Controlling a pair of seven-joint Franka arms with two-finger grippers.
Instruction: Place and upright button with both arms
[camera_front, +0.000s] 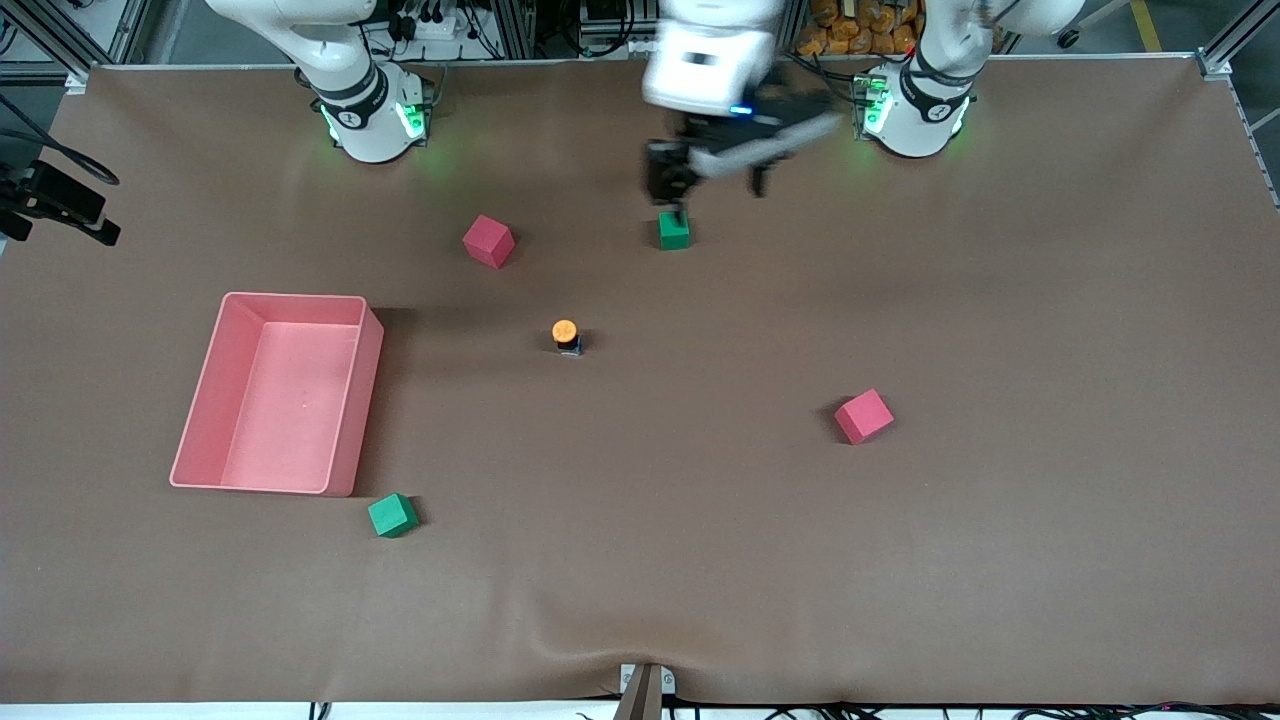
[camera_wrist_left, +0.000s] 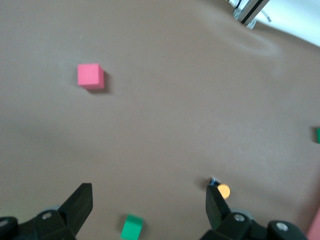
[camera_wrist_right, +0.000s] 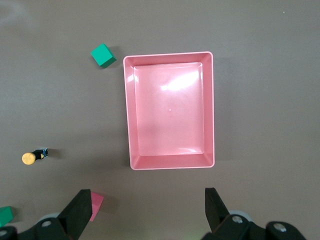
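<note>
Nearest my front camera I note a green cube, then a pink tray beside it. Farther back, the button stands upright mid-table, orange cap up, untouched. Above a second green cube hangs the left gripper, fingers spread. The right gripper hangs over the tray, fingers likewise apart.

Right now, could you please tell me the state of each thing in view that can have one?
Button: upright on the table, orange cap up, untouched.
Pink bin: empty.
Left end effector: open, holding nothing, over the green cube near the bases.
Right end effector: open, holding nothing, above the pink bin.
</note>
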